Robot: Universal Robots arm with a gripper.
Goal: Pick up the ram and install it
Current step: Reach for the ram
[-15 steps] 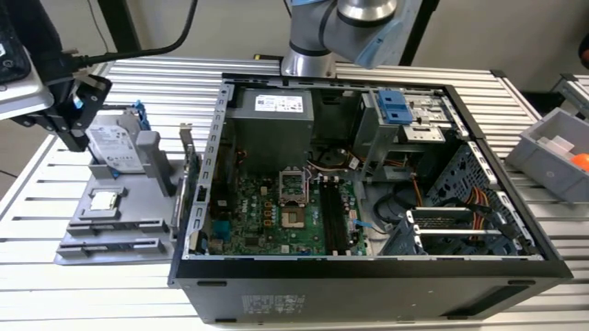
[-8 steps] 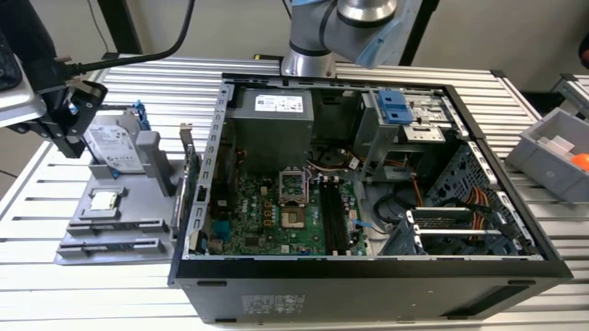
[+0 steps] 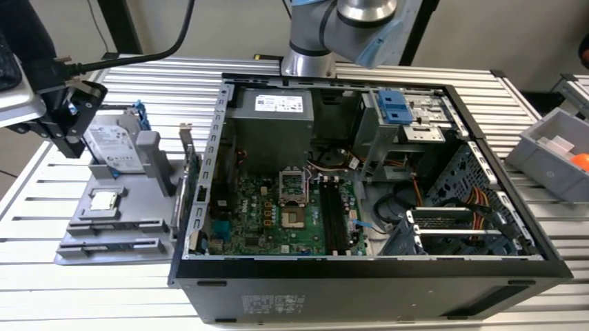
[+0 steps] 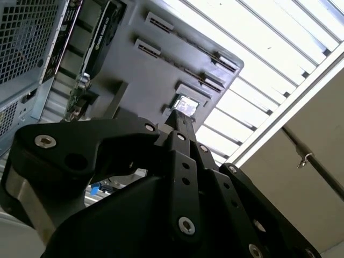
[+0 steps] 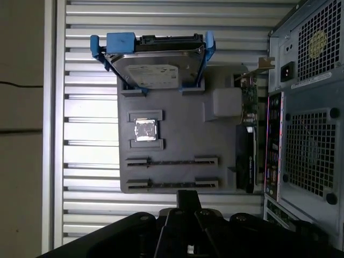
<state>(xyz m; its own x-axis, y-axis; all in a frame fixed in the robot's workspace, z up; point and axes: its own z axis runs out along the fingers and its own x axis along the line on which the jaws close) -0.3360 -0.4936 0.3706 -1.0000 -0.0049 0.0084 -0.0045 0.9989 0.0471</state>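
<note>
1. As I judge it, the task is at its start. In the exterior view the gripper point(image 3: 67, 148) hangs above the grey fixture tray point(image 5: 183, 129), at about 10 o'clock from the open computer case point(image 3: 368, 289). I can make out no stick standing in the black slots point(image 3: 334, 214) of the motherboard point(image 3: 267, 221).
2. In both wrist views the gripper's fingers are drawn together to a single tip, with nothing seen between them.
3. I cannot pick out the ram with certainty. Two long holders point(image 5: 172, 161) on the tray show only thin dark lines, and I cannot tell whether a stick sits in either.
4. The tray holds a hard drive point(image 5: 156, 67) in a blue bracket and a square processor chip point(image 5: 145, 130). A dark expansion card point(image 5: 246, 156) stands on edge at the side nearest the case.
5. Besides the motherboard, the case holds a power supply point(image 3: 272, 121) at 10 o'clock and a blue-latched drive cage point(image 3: 394, 107) at 1 o'clock.
6. A grey bin point(image 3: 547, 148), at 3 o'clock from the case, holds something orange point(image 3: 580, 162).
</note>
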